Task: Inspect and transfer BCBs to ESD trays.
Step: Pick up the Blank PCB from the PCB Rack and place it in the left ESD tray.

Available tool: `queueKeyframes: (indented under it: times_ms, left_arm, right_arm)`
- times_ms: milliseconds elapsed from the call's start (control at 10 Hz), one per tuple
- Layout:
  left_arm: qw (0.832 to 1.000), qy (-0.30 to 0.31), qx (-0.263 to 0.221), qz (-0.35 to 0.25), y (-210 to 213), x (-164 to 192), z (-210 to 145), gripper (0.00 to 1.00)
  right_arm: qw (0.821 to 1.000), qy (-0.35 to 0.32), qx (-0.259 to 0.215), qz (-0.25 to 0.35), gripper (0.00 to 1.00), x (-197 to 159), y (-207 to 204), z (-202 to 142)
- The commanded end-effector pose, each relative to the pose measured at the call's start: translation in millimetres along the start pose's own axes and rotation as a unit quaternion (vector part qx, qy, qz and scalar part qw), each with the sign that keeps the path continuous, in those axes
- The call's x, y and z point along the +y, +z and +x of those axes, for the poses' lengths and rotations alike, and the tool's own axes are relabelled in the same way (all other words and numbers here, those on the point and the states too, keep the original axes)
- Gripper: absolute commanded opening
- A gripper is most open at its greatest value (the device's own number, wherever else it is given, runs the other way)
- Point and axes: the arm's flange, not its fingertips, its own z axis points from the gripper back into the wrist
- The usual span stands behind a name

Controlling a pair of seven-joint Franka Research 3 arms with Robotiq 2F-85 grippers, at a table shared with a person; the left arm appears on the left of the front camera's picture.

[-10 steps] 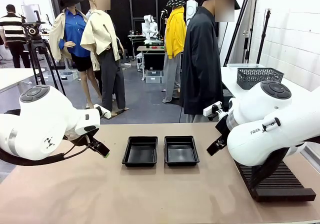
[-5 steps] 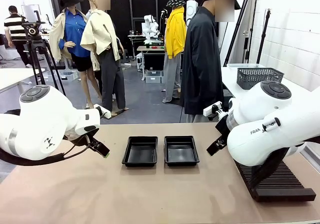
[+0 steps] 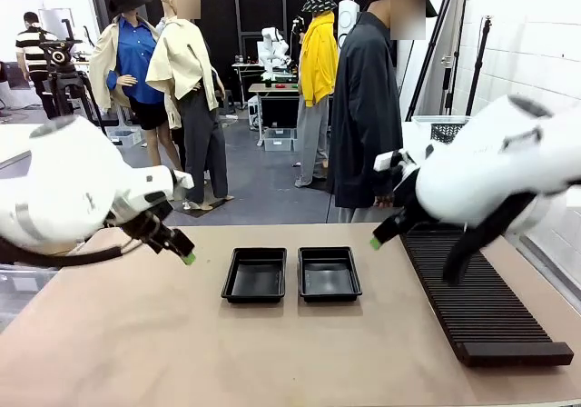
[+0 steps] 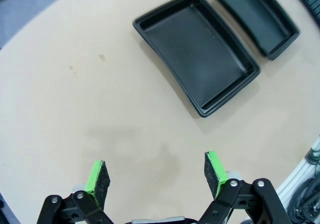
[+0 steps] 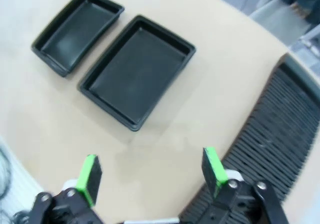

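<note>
Green pads on the left gripper are standing wide apart, gripping nothing; the right gripper is showing the same empty spread. Both are hovering above the table, flanking the ESD trays, which are lying side by side at mid-table. Arms reaching inward together would be risking collision, and a low finger could be shoving an unfixed tray sideways.

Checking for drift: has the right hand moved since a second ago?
Yes: the right hand rose and shifted slightly left toward the right tray, uncovering the rack.
</note>
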Motion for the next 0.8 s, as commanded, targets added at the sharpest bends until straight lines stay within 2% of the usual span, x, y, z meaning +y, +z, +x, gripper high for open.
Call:
queueKeyframes:
  times_ms: [0,100,200,300,400,500,600,700]
  left_arm:
    - [0.995,0.031,0.046,-0.078,16.9,49.8,20.5,1.00]
    - [0.989,0.053,0.052,-0.126,26.5,73.3,22.8,1.00]
    - [0.983,0.075,0.046,-0.161,33.0,101.3,26.3,1.00]
    - [0.970,0.106,0.039,-0.215,44.2,131.2,24.0,1.00]
    - [0.961,0.139,0.033,-0.237,55.4,157.9,16.1,1.00]
    - [0.953,0.168,0.018,-0.251,69.3,185.0,5.3,1.00]
    - [0.938,0.199,-0.003,-0.283,83.4,208.2,-9.7,1.00]
    - [0.924,0.234,-0.015,-0.301,95.7,227.9,-28.7,1.00]
  right_arm:
    - [0.996,-0.014,0.046,0.076,1.00,-46.1,13.0,10.3]
    - [0.991,-0.015,0.076,0.105,1.00,-60.7,17.8,11.9]
    - [0.986,-0.023,0.079,0.143,1.00,-81.4,23.3,14.1]
    - [0.977,-0.037,0.068,0.197,1.00,-102.0,32.6,9.4]
    - [0.969,-0.069,0.053,0.232,1.00,-121.1,42.6,-3.3]
    - [0.962,-0.094,0.018,0.254,1.00,-139.8,57.3,-19.6]
    - [0.952,-0.120,-0.018,0.281,1.00,-154.6,72.5,-39.1]
    - [0.932,-0.152,-0.042,0.325,1.00,-167.9,84.8,-62.0]
